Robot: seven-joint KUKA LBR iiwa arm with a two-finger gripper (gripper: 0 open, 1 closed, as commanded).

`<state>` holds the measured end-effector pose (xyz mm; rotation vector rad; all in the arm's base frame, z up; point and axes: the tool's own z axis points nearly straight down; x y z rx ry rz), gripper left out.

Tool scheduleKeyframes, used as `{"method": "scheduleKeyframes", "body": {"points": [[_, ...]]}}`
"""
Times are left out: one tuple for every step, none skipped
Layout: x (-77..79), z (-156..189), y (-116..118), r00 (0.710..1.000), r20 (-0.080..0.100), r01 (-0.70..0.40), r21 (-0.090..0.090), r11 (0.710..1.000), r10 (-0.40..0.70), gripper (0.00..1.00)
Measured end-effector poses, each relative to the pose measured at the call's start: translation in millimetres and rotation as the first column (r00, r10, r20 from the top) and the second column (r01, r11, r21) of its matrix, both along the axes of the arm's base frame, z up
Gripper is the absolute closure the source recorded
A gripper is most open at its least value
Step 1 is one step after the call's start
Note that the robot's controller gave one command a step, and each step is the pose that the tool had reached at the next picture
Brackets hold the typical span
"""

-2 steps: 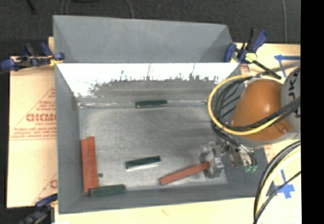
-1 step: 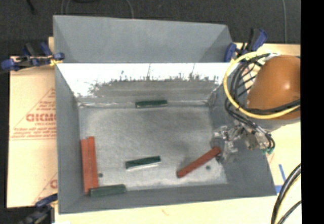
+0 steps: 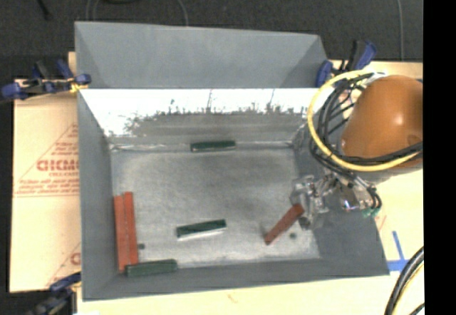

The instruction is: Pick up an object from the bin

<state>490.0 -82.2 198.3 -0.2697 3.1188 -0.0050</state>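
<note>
My gripper (image 3: pixel 308 208) is low over the right side of the bin, close to the right wall. A reddish-brown stick (image 3: pixel 282 226) lies slanted on the floor there, and its upper right end reaches up to the gripper. Whether that end is gripped cannot be made out. A small dark speck (image 3: pixel 293 236) lies just right of the stick's lower half.
A dark green bar (image 3: pixel 201 229) with a pale edge lies mid-floor, another green bar (image 3: pixel 211 145) at the back wall, a third (image 3: pixel 151 269) in the front left corner. A long red block (image 3: pixel 126 230) runs along the left wall.
</note>
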Motion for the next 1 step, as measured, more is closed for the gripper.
{"method": "scheduleKeyframes", "body": {"points": [[17.1, -26.4, -30.2, 1.0, 0.004, -0.003, 0.0, 1.0, 0.003, 1.0]]}}
